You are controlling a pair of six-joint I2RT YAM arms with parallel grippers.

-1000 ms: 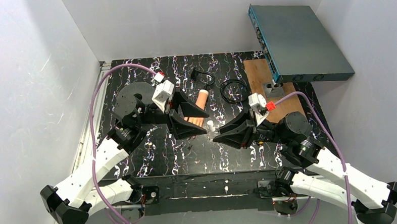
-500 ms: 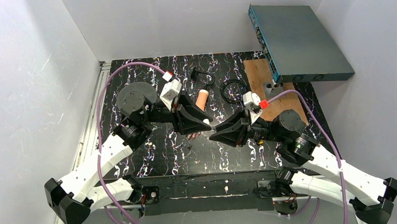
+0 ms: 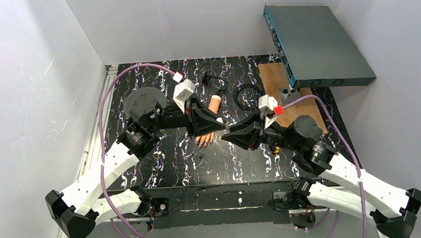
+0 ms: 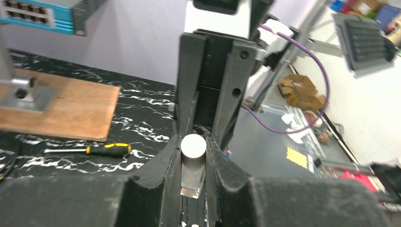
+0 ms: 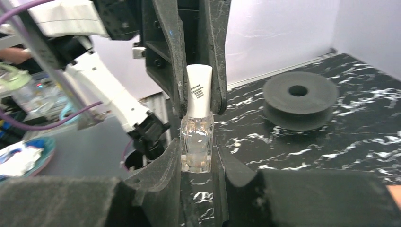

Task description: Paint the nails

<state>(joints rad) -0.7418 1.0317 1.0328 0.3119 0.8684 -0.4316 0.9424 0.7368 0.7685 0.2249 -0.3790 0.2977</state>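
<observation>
Left gripper – jaws narrow, pinching the white cap of a small clear bottle. Right gripper – jaws narrow too, clamped on the bottle's glass body; the cap end points away from it, into the left fingers. The two meet tip to tip over the centre of the table.

Mannequin hand lies on the table just at 9 o'clock of that meeting point, partly under the left gripper, wrist to 12 o'clock, fingers to 6. Nails sit at its fingertips, too small to read their colour.

Black disc at 10 o'clock of the hand; wooden board at 2 o'clock.
</observation>
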